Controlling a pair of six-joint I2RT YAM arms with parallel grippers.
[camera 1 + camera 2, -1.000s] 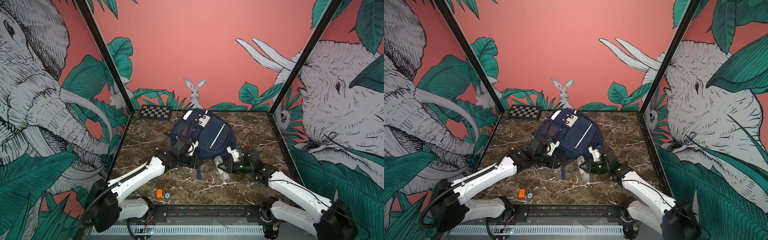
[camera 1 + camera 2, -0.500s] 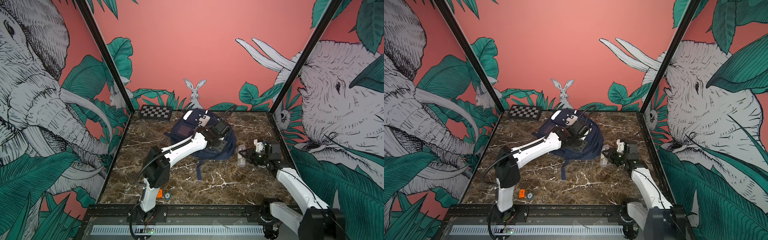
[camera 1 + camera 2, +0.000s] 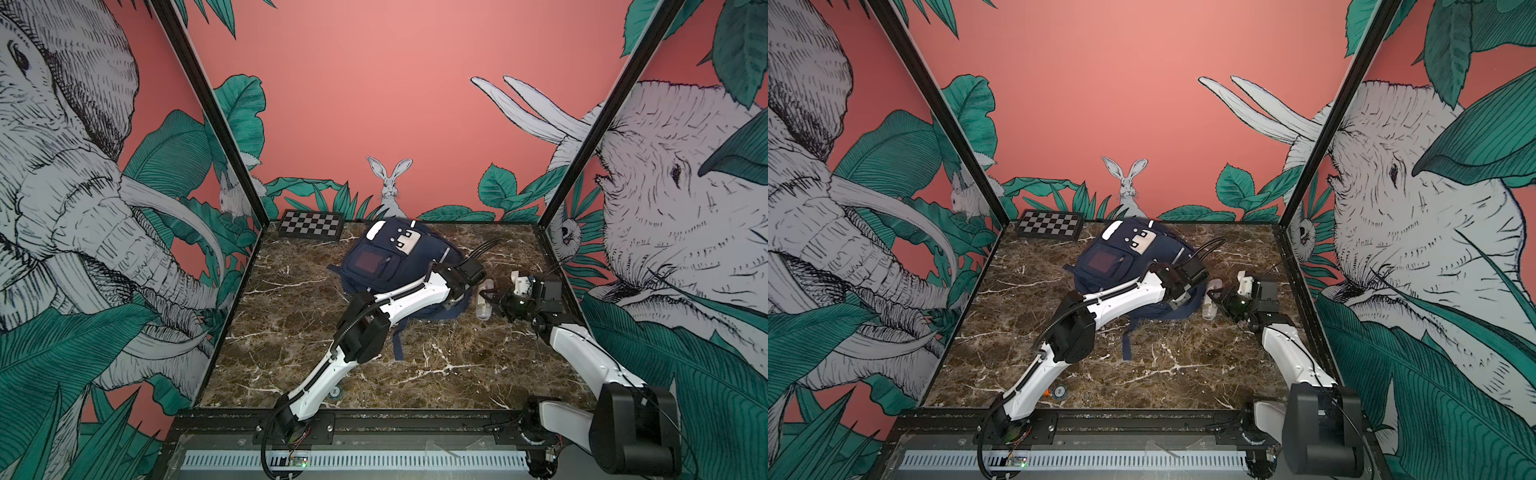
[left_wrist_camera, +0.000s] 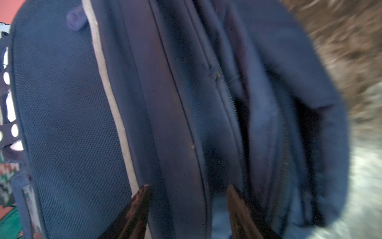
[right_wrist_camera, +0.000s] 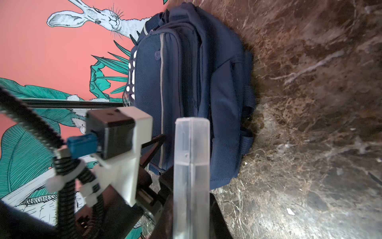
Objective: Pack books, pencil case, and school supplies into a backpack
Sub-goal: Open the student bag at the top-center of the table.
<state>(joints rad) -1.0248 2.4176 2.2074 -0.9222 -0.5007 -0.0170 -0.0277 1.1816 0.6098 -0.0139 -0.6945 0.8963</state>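
The navy backpack (image 3: 386, 257) (image 3: 1113, 257) lies at the back middle of the marble table. My left arm reaches across its near side, and my left gripper (image 3: 451, 302) (image 3: 1177, 301) sits at the bag's right edge. In the left wrist view the left gripper (image 4: 187, 186) is open, astride a padded band of the backpack (image 4: 62, 124) beside an open zip. My right gripper (image 3: 496, 301) (image 5: 191, 198) is shut on a translucent pencil case (image 3: 484, 301) (image 3: 1209, 301) (image 5: 191, 157), just right of the backpack (image 5: 186, 82). No books are in view.
A chessboard (image 3: 311, 224) lies at the back left corner. A small orange item (image 3: 1047, 392) and a round roll (image 3: 1059, 390) sit near the front edge by the left arm's base. A backpack strap (image 3: 398, 345) trails toward the front. Printed walls close in three sides.
My left arm has swung from the backpack's near left over to its right edge, its jaws widening. My right gripper has carried the pencil case rightward and farther back.
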